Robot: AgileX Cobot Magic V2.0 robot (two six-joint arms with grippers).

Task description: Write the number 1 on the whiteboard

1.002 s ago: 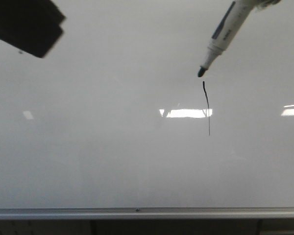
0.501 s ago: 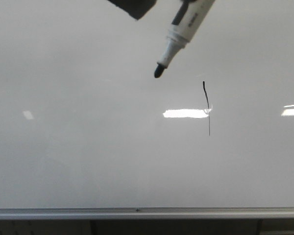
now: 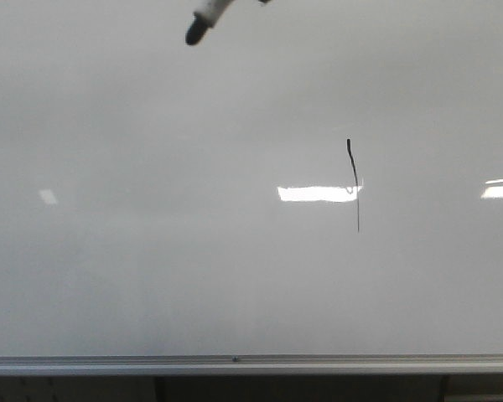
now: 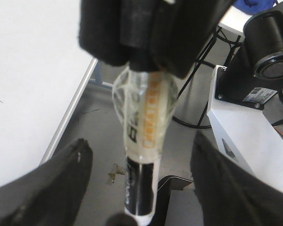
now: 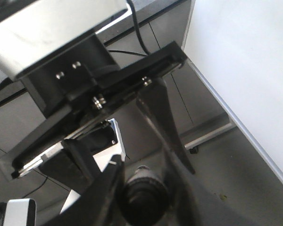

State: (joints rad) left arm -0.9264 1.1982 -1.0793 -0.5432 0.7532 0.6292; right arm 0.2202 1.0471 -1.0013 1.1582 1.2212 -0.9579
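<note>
Gripping the marker [image 3: 203,23] in my right gripper [image 5: 144,188], well up-left of the number 1 [image 3: 353,180]; stroke appears finished, parking comes next; left jaws unclear.

Left tool [image 4: 137,197]: two dark, blurred fingers [image 4: 52,188] stood well apart, one on either side of the marker [image 4: 144,141]. A gap showed between each finger and the marker, and neither touched it. Beyond the fingertips, the right gripper's black padded fingers [image 4: 132,33] clasped the marker's upper end.

Right tool [image 5: 141,188]: fingers [image 5: 106,186] were out of focus and flanked a dark round thing [image 5: 142,194]. Whether they pressed on it could not be judged from this view.
</note>
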